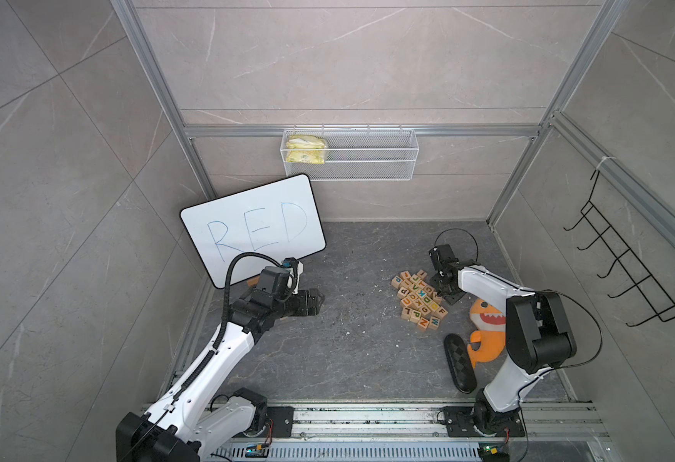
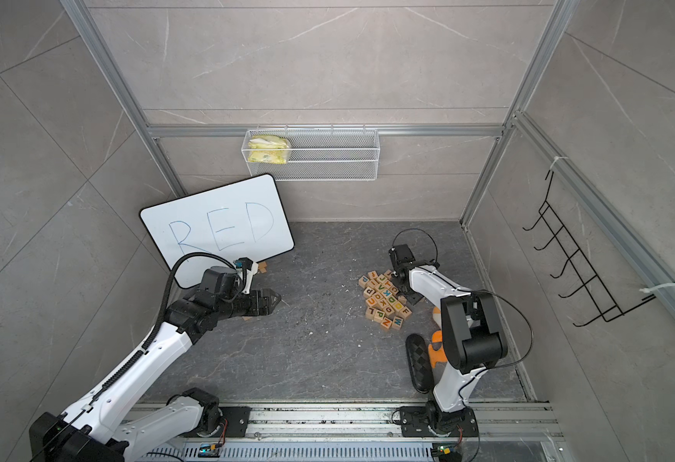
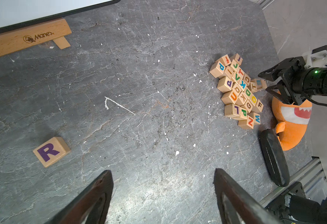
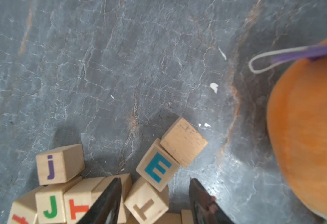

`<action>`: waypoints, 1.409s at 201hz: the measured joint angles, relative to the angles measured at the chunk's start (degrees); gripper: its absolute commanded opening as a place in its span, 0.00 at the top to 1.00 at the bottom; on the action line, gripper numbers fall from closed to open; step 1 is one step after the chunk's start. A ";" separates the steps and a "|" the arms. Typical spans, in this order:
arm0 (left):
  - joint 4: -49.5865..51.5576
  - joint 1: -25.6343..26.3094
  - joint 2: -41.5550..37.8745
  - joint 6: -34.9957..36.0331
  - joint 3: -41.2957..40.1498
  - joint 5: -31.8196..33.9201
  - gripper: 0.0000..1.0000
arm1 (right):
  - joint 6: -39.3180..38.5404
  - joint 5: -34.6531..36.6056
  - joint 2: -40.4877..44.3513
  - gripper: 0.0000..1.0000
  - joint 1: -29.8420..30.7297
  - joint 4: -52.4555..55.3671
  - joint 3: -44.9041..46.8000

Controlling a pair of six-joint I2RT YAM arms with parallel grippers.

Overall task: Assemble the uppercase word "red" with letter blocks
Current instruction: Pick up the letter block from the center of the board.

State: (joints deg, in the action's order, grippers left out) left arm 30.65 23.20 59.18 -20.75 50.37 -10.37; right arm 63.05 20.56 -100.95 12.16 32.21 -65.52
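Now, right claw (image 4: 154, 179): open, empty, at E block (image 4: 157, 167).
Tip: square jaws on E, clear of T block (image 4: 146, 203).
Left claw (image 3: 162, 170): open, empty.

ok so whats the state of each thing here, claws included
left claw, open, empty
right claw, open, nothing gripped
R block, alone on the floor, R up
E block, at the edge of the pile, by the right claw
D block, packed in the pile, D up
whiteboard, propped on its stand, RED written
shark plush, lying by the pile
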 measured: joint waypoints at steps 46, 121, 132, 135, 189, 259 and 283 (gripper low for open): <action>0.02 0.00 -0.13 0.00 -0.37 0.35 0.15 | 1.36 0.04 -2.91 0.47 -0.20 -0.39 -0.61; -0.46 -0.09 -1.22 0.00 -0.81 0.37 0.15 | 2.40 0.24 -4.72 0.56 -0.42 -0.83 -1.16; -0.50 -0.09 -1.27 0.00 -0.92 0.39 0.15 | 2.38 0.24 -4.90 0.57 -0.48 -0.83 -1.16; -0.48 -0.09 -1.27 0.00 -0.92 0.39 0.15 | 2.38 0.24 -4.94 0.57 -0.48 -0.83 -1.16; -0.72 -0.11 -1.33 0.00 -1.27 0.83 0.15 | 2.38 0.26 -5.33 0.59 -0.72 -1.05 -1.20; -0.74 -0.11 -2.14 0.00 -1.36 1.25 0.15 | 2.10 0.20 -4.98 0.68 -0.94 -1.20 -1.22; -0.74 -0.11 -2.51 0.04 -1.36 1.33 0.14 | 0.81 -0.17 -2.58 0.68 -0.94 -1.18 -1.20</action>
State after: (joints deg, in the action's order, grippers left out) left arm 29.91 23.09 56.66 -20.71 49.01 -9.04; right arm 63.86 20.38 -103.53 11.22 31.03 -66.72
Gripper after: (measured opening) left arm 0.853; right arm 0.329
